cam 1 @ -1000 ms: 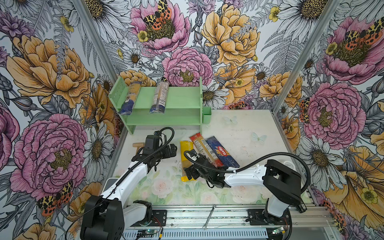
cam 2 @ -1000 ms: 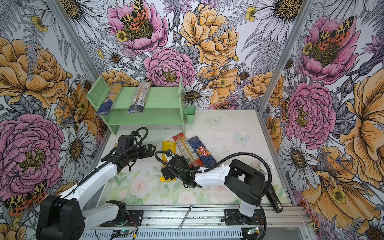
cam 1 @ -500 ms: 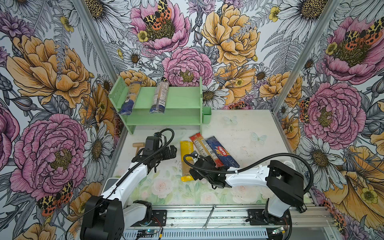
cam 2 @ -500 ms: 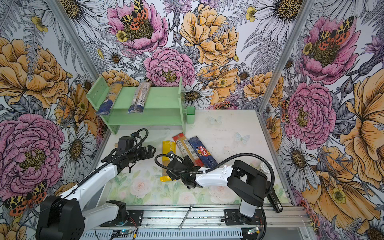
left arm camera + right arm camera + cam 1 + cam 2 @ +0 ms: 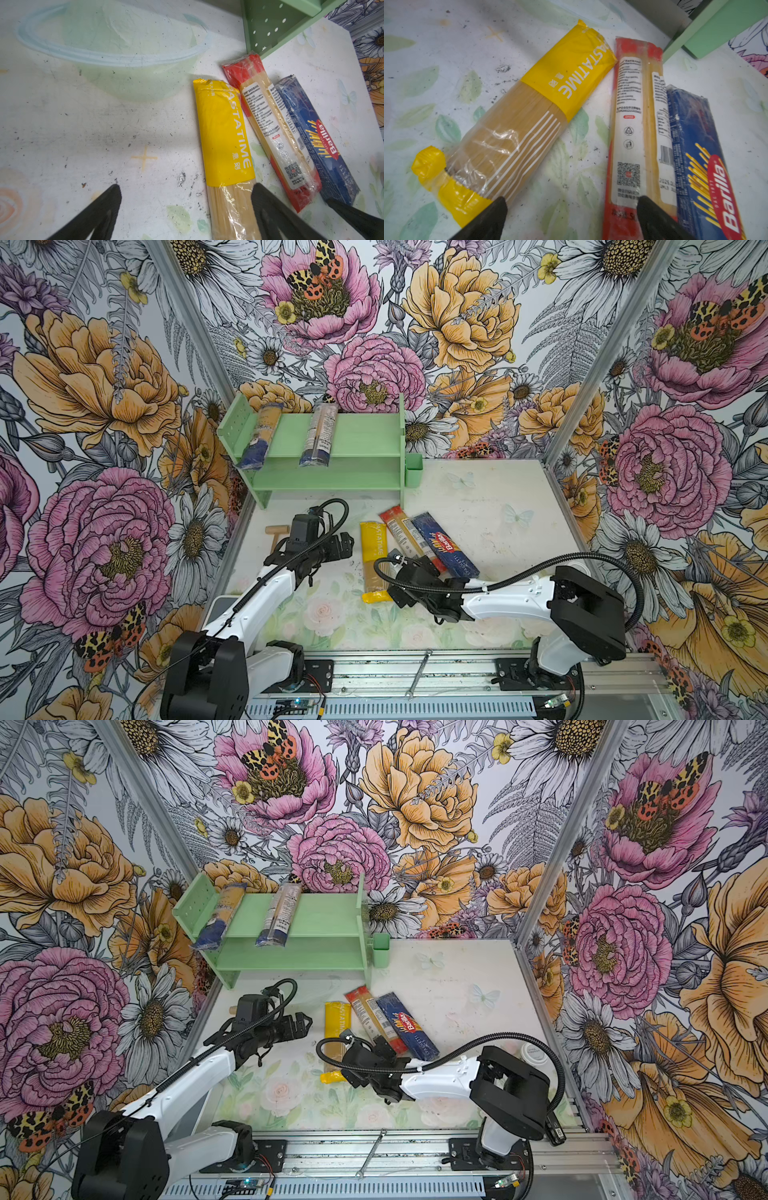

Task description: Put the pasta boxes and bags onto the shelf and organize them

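Floral walls back the shelf, holding two blue-ended bags (top tier).

- The right gripper is pulling back off the yellow bag, drifting toward that bag's right in both top views.
- The right arm is swinging farther from the yellow bag.
- The yellow bag's near end is coming into view.
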Robot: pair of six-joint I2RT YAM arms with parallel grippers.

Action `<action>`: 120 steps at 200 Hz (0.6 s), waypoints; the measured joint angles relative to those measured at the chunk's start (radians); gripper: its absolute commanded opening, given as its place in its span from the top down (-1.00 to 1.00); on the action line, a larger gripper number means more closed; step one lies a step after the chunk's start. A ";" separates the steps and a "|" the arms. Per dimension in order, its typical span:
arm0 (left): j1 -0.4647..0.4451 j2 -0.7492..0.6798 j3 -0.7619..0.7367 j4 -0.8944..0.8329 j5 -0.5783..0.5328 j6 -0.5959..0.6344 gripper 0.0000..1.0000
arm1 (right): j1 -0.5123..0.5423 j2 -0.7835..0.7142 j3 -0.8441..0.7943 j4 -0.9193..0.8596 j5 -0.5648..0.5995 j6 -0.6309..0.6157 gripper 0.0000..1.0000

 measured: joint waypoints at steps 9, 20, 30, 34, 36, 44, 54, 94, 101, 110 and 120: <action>0.000 0.000 0.000 0.000 0.000 0.000 -0.98 | 0.008 0.013 0.000 0.001 -0.010 -0.011 -0.97; 0.000 0.000 0.000 0.000 0.000 0.000 -0.98 | 0.016 0.029 0.000 0.002 -0.019 -0.020 -0.98; 0.000 0.000 0.000 0.000 0.000 0.000 -0.98 | 0.021 0.038 0.000 0.005 -0.021 -0.024 -0.98; 0.000 0.000 0.000 0.000 0.000 0.000 -0.98 | 0.023 0.040 0.000 0.008 -0.024 -0.027 -0.98; 0.000 0.000 0.000 0.000 0.000 0.000 -0.98 | 0.024 0.041 0.000 0.009 -0.027 -0.028 -0.98; 0.000 0.000 0.000 0.000 0.000 0.000 -0.98 | 0.025 0.041 0.000 0.017 -0.034 -0.034 -0.98; 0.000 0.000 0.000 0.000 0.000 0.000 -0.98 | 0.025 0.041 0.000 0.028 -0.042 -0.040 -0.98; 0.002 0.000 0.000 0.000 0.000 0.000 -0.98 | 0.027 0.045 0.000 0.057 -0.079 -0.053 -0.97; 0.002 0.000 0.000 0.000 0.000 0.000 -0.97 | 0.027 0.045 0.000 0.060 -0.087 -0.057 -0.97; 0.002 0.000 0.000 0.000 0.000 0.000 -0.98 | 0.027 0.045 -0.003 0.069 -0.103 -0.061 -0.97; 0.002 0.000 0.000 0.000 0.000 0.000 -0.98 | 0.027 0.045 -0.010 0.080 -0.121 -0.068 -0.97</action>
